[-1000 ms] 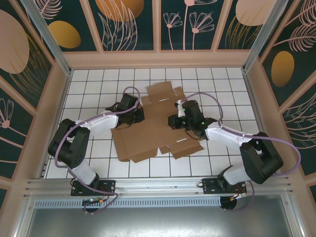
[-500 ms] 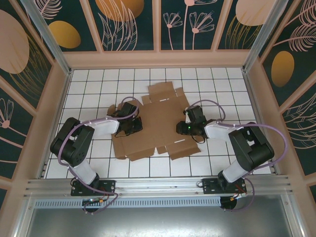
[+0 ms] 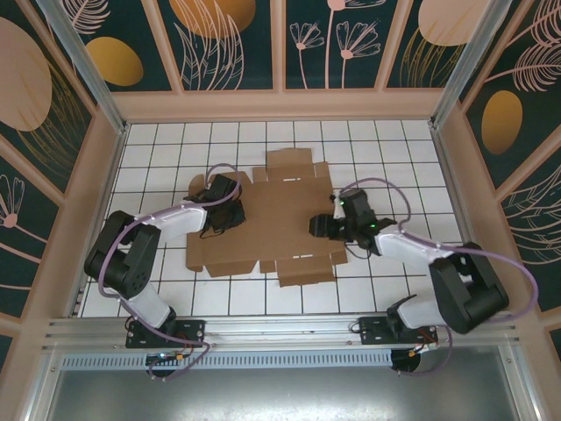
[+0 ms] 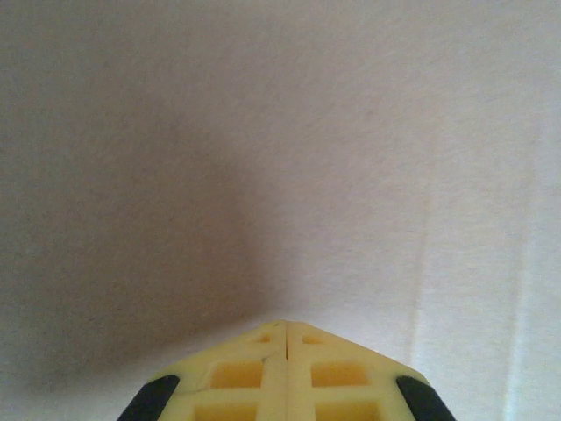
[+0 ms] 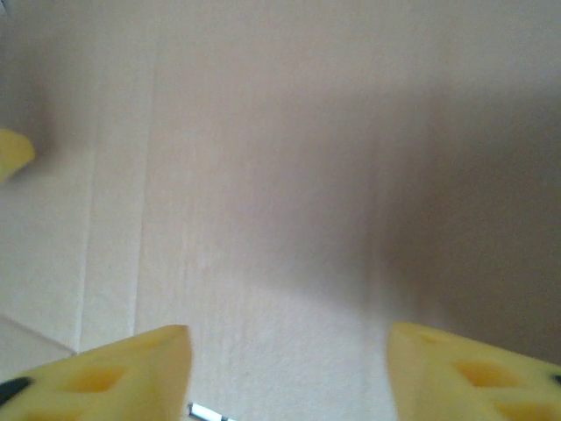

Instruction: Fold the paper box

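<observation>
Cardboard paper box [image 3: 276, 219] flat between arms: left gripper [image 4: 287, 329] closed, empty, over its left; right gripper [image 5: 285, 338] parted, empty, over its right.

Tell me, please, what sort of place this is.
Probably a purpose-built robot test enclosure, not a home: a white grid-marked table, leaf-patterned wall panels boxing it in on three sides, and an aluminium rail along the near edge.

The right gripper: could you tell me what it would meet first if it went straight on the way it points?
Most likely the paper box: its cardboard lies directly ahead of the open right gripper, seemingly very close.
</observation>
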